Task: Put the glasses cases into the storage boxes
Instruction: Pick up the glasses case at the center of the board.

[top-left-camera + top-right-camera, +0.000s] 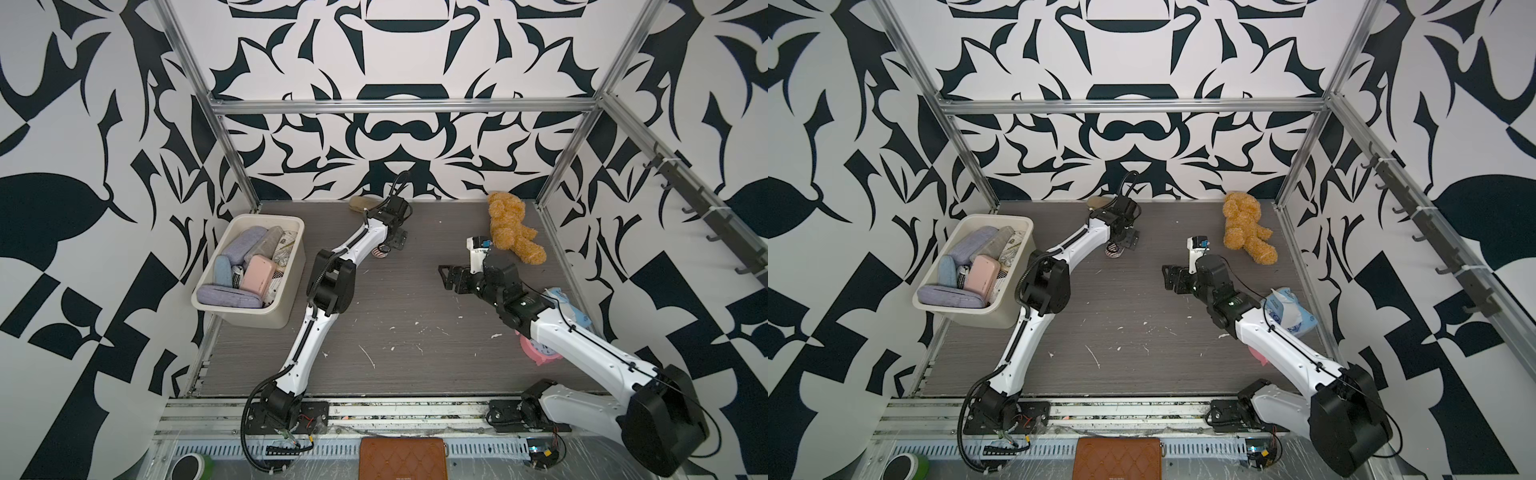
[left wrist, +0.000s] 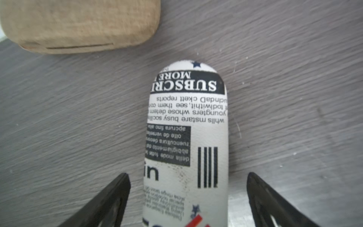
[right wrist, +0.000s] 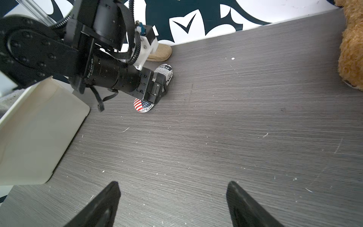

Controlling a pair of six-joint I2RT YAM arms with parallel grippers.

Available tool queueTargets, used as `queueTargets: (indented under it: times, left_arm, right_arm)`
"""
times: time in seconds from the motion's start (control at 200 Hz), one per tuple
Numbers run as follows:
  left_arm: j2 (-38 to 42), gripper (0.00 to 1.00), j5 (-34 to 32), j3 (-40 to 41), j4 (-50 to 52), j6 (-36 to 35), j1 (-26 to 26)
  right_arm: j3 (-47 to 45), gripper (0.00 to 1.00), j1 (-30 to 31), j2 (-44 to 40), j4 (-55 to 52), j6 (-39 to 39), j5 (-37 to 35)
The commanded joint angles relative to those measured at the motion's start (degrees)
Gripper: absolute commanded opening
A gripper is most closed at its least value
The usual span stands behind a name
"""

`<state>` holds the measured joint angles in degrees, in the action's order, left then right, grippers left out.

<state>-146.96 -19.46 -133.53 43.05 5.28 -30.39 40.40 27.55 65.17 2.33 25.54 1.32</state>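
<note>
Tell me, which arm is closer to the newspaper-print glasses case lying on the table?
Left. The left arm's fingers straddle the newspaper-print glasses case, open. The right arm's fingers hang open over bare table, well away from it.

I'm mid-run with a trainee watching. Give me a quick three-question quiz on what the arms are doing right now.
1. True or false: the left gripper is shut on the newspaper-print case.
2. The other case lying on the table is: A tan, B pink, C lilac.
3. What does the right gripper hold?
Key: 1 false, its jaws stand open astride it. 2 A, the tan case. 3 Nothing; it is open.
</note>
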Motion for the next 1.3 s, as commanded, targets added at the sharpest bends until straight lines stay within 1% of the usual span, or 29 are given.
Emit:
queueTargets:
  times: [0.0,0.08,0.095,0.13,0.24,0.295,0.355,0.41,0.435,0.5,0.525,0.575,0.64,0.74,0.845,0.97,1.035,1.125,1.21,1.295]
  left_arm:
    - [-1.2,0.94,0.9,-0.6,2.5,-0.8,0.2]
    - [-1.2,0.86,1.7,0.0,2.6,-0.4,0.2]
    - [-1.1,0.81,1.8,0.2,2.5,-0.4,0.2]
    - [-0.9,0.76,1.8,0.6,2.4,-0.3,0.2]
    - [0.1,0.69,1.5,2.3,1.4,-0.4,0.2]
    - [0.4,0.67,1.7,2.9,1.1,-0.6,0.2]
    - [0.8,0.69,1.8,3.1,1.7,-0.7,0.2]
    - [1.2,0.80,2.0,3.7,1.5,-1.2,0.2]
    - [1.2,0.83,2.0,4.0,1.3,-1.3,0.2]
    - [0.8,0.84,2.3,3.9,1.6,-1.9,0.2]
    - [0.5,0.80,2.5,3.2,2.3,-1.9,0.2]
    - [0.0,0.70,3.0,2.3,3.4,-1.6,0.2]
    - [0.6,0.56,3.4,3.0,3.1,-1.2,0.2]
    - [2.9,0.49,3.1,4.8,2.2,-0.6,0.2]
    - [8.2,0.48,2.8,8.1,0.0,0.1,0.1]
    - [17.3,0.48,2.0,12.2,-2.6,-0.1,-0.2]
    - [22.4,0.48,1.6,13.5,-2.6,-0.6,-0.1]
    - [29.2,0.50,-1.0,15.1,-1.0,-2.1,0.5]
    - [34.4,0.51,-4.4,16.5,2.4,-3.3,2.4]
    - [39.1,0.52,-6.9,19.4,6.2,-3.7,6.2]
  right_arm:
    - [0.6,0.88,-0.2,-1.5,0.7,-0.4,0.3]
    - [0.2,0.88,-0.2,-2.0,0.7,-0.4,0.0]
    - [0.2,0.88,-0.2,-2.0,0.7,-0.3,-0.1]
    - [0.2,0.88,-0.2,-2.2,0.7,-0.4,-0.2]
    - [0.2,0.88,-0.3,-2.1,0.7,-0.3,0.0]
    - [0.3,0.88,-0.3,-2.0,0.7,-0.2,0.2]
    - [0.2,0.88,-0.3,-2.0,0.6,-0.3,0.2]
    - [0.2,0.88,-0.3,-2.1,0.5,-0.3,0.2]
    - [0.1,0.88,-0.3,-2.2,0.5,-0.3,0.2]
    - [0.0,0.88,-0.4,-2.3,0.7,-0.3,0.1]
    - [0.0,0.88,-0.3,-2.3,0.6,-0.3,0.0]
    - [0.0,0.88,-0.3,-2.5,0.5,-0.3,0.0]
    - [-0.1,0.88,-0.3,-2.7,0.5,-0.3,-0.2]
    - [-0.2,0.88,-0.3,-3.1,0.6,-0.2,-0.2]
    - [-0.4,0.88,-0.3,-3.1,0.7,-0.1,-0.3]
    - [-0.7,0.88,-0.3,-3.1,1.2,0.2,0.0]
    - [-0.8,0.88,-0.3,-3.0,1.5,0.4,0.1]
    - [-0.8,0.87,-0.3,-2.5,1.6,0.7,0.7]
    - [-0.9,0.87,-0.3,-2.4,1.9,1.1,1.5]
    - [-1.1,0.87,-0.3,-2.5,2.1,1.4,2.0]
